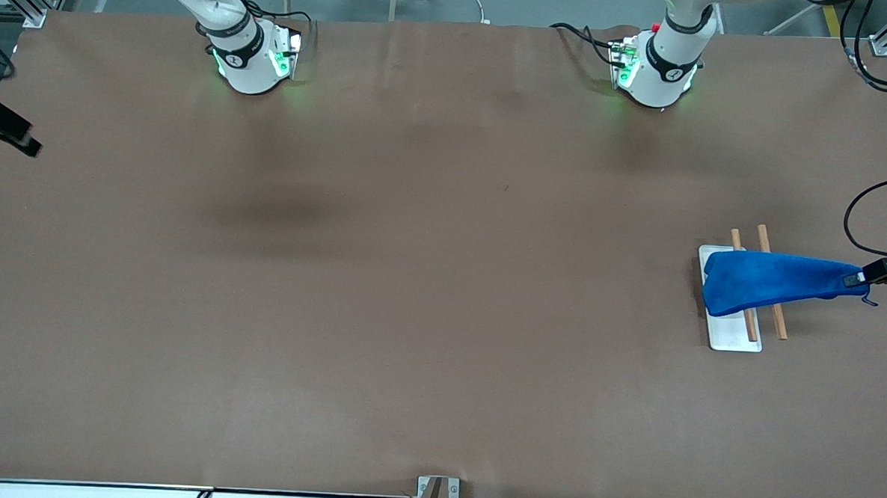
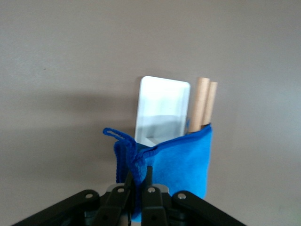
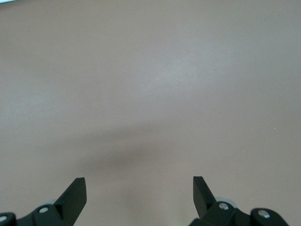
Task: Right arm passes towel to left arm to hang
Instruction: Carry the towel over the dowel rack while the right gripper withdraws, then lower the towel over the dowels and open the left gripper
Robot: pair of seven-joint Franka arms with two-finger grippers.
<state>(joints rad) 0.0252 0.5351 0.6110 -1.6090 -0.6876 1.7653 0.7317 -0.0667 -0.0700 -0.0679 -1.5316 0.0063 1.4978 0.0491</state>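
We find the right gripper (image 3: 139, 194) released, waiting over bare desk (image 1: 382, 291). The towel (image 1: 768, 282) drapes the rack (image 1: 732, 333), apparently across its rods; the left gripper (image 2: 137, 181) grasps its corner. Handover done; letting go remains.

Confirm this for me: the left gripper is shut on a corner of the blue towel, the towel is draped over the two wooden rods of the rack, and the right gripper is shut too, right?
Not quite. The right gripper is open; the right wrist view shows its fingers spread over bare table. The rest holds: the left gripper is shut on the towel, which lies over the wooden rods of the rack.
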